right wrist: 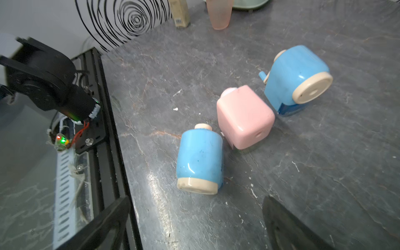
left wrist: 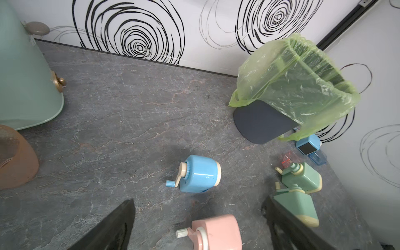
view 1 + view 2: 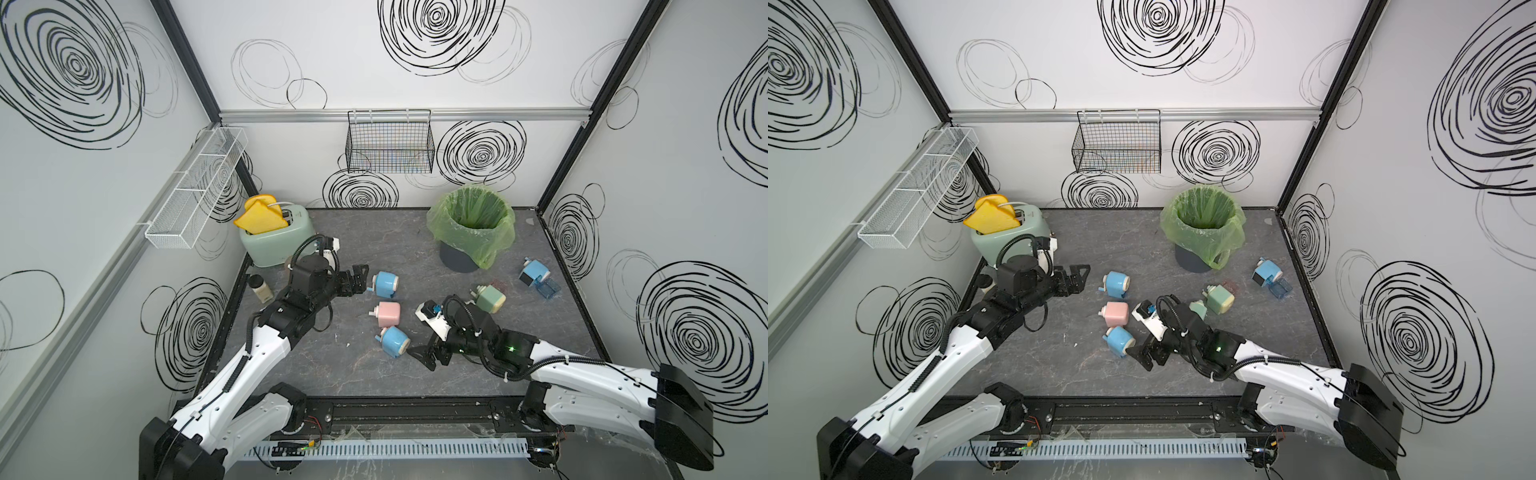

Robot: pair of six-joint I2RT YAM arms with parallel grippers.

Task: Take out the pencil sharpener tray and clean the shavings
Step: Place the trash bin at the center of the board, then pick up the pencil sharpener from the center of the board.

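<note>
Several crank pencil sharpeners lie on the grey table: three blue ones (image 3: 384,284) (image 3: 394,341), a pink one (image 3: 388,313) and two green ones (image 3: 490,298). The boxy light-blue sharpener (image 3: 535,272) sits far right with a clear blue tray (image 3: 547,287) against it; I cannot tell whether the tray is fully out. No shavings show in any view. My left gripper (image 3: 359,276) (image 2: 199,203) hangs open just left of the upper blue sharpener. Beside the lower blue sharpener (image 1: 199,160), my right gripper (image 3: 424,357) (image 1: 198,207) is open and holds nothing.
A dark bin with a green bag (image 3: 471,220) stands at the back right. A mint toaster (image 3: 276,237), a small bottle (image 3: 259,286) and a pink cup (image 1: 219,13) crowd the left side. A second green sharpener (image 2: 298,205) lies by the right wrist. Wire baskets hang on the walls.
</note>
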